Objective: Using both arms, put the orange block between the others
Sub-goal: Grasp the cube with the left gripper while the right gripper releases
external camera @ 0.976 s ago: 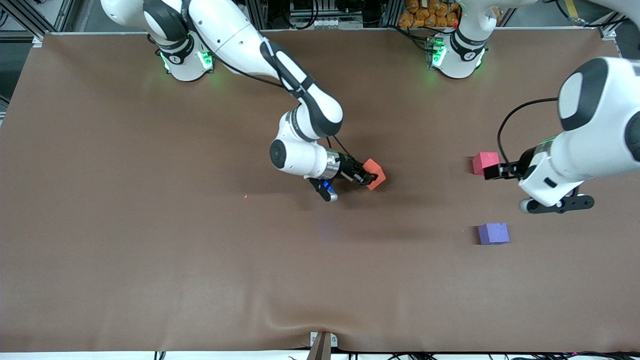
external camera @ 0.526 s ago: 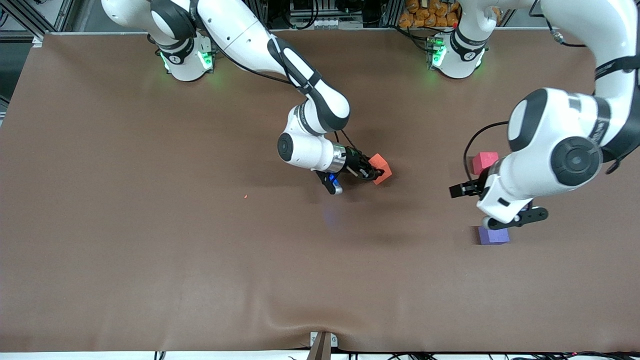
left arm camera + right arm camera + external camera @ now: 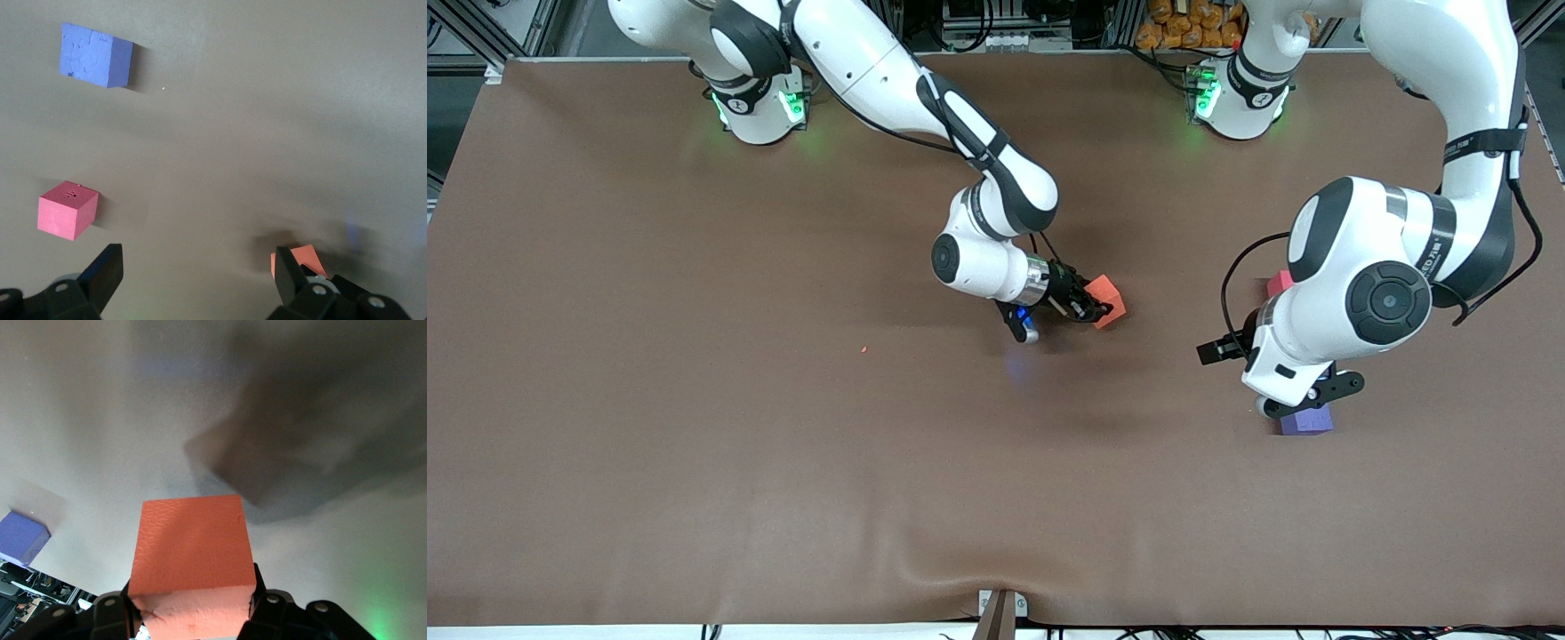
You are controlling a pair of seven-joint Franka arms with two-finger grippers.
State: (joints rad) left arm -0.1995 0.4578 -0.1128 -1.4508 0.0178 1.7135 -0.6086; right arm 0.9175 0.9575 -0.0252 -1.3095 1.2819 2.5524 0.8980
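Note:
The orange block sits low over the middle of the table, between the fingers of my right gripper, which is shut on it. In the right wrist view the orange block fills the space between the jaws of the right gripper. My left gripper hangs open and empty over the table between the orange block and the other two cubes. The pinkish-red cube shows only as a sliver beside the left arm. The purple cube is partly covered by the left wrist. The left wrist view shows the purple cube, the pinkish-red cube and the orange block.
A brown cloth covers the table. A small orange speck lies on it toward the right arm's end. A bracket sits at the table edge nearest the front camera. The left arm's elbow bulks over the two cubes.
The left arm has swung in over the pinkish-red and purple cubes, its open gripper moving toward the orange block. The right gripper has carried the orange block slightly toward the left arm's end.

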